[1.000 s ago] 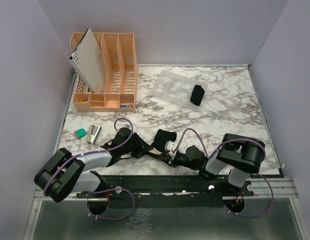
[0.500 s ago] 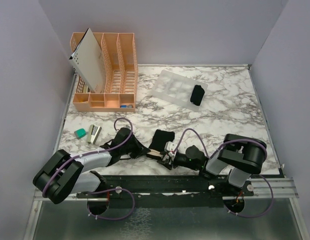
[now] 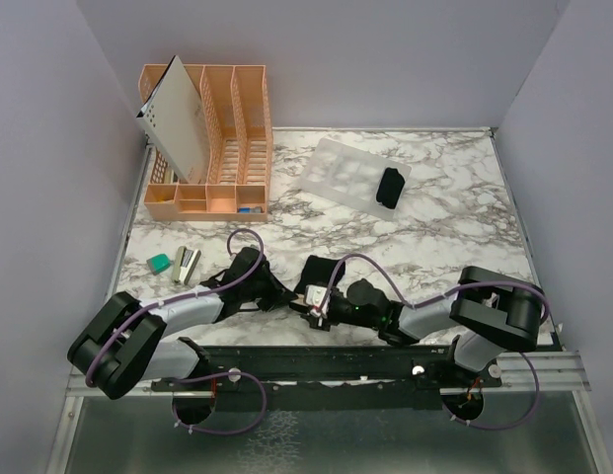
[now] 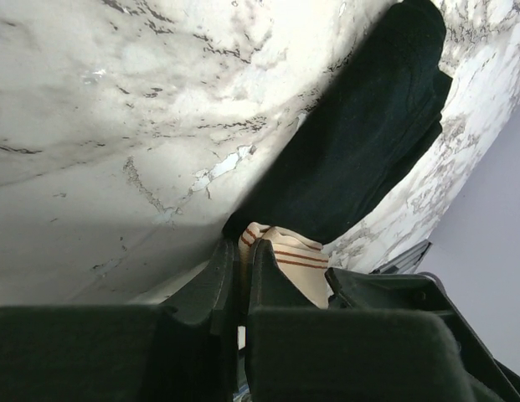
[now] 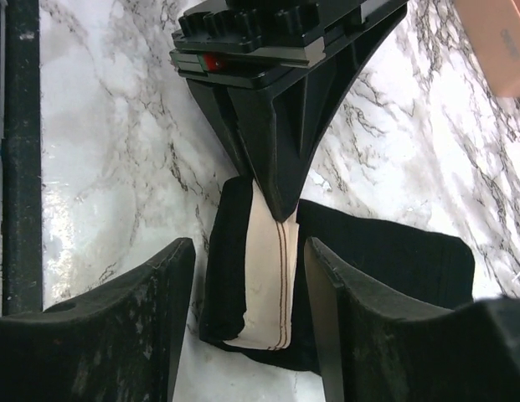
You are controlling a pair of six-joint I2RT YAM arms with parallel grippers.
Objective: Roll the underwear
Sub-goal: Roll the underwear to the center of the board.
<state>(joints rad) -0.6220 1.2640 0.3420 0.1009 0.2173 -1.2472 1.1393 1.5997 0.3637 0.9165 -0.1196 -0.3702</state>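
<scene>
A black underwear (image 3: 320, 276) with a tan band lies flat near the table's front edge. Its banded end is folded over into a first roll (image 5: 258, 276). My left gripper (image 3: 289, 295) is shut on the tan band (image 4: 280, 251) at the fold's left end. My right gripper (image 3: 316, 309) is open, its fingers (image 5: 134, 327) on either side of the folded banded end, not touching it. A second black underwear (image 3: 390, 188) sits rolled into a small bundle on a clear tray (image 3: 336, 173) at the back.
A peach desk organiser (image 3: 212, 148) with a perforated grey sheet stands at the back left. A green eraser (image 3: 159, 263) and a stapler (image 3: 187, 265) lie at the left. The table's front rail (image 3: 316, 360) runs just in front of my grippers.
My right arm has stretched out to the left, bringing its open gripper up to the banded end. The left gripper has closed on the tan band.
</scene>
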